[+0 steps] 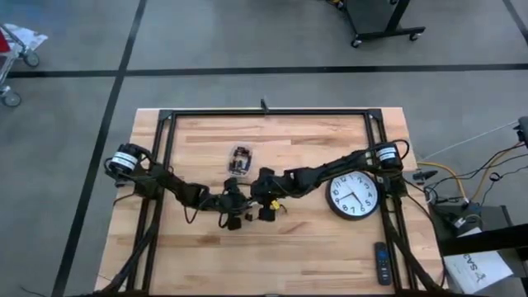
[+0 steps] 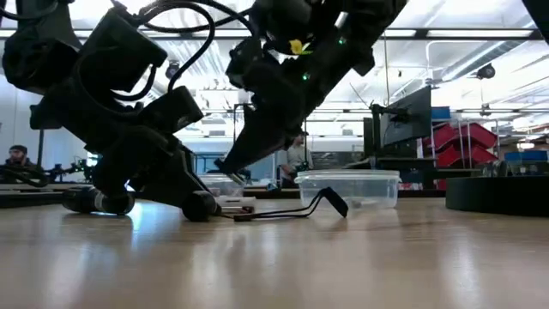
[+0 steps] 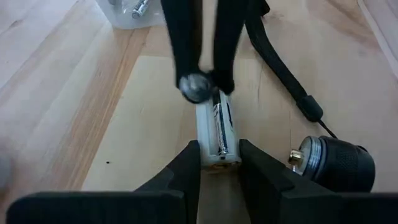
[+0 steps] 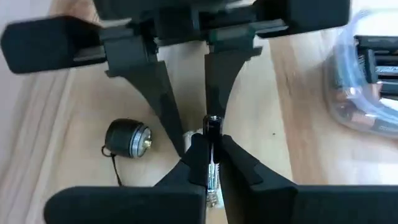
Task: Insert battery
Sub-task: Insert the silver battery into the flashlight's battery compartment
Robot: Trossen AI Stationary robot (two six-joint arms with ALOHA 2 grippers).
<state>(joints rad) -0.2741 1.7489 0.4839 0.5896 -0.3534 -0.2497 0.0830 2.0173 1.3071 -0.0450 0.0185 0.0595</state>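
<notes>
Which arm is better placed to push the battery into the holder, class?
The right. Its gripper already pinches the battery directly over the white battery holder, while the left gripper is occupied clamping that holder steady on the table.

You look down on a light butcher-block desk (image 1: 330,247) standing on a grey floor (image 1: 247,41) crossed by dark lines. A black frame (image 1: 264,113) runs round the desk's top. A dark wheeled stand (image 1: 384,25) sits at the far side, and cables (image 1: 474,177) trail off to your right beside grey equipment (image 1: 474,219). From desk height you see a bright workshop behind: ceiling light strips (image 2: 446,34), a dark monitor (image 2: 407,116), red bins (image 2: 467,137), and a person (image 2: 15,159) seated far off.
</notes>
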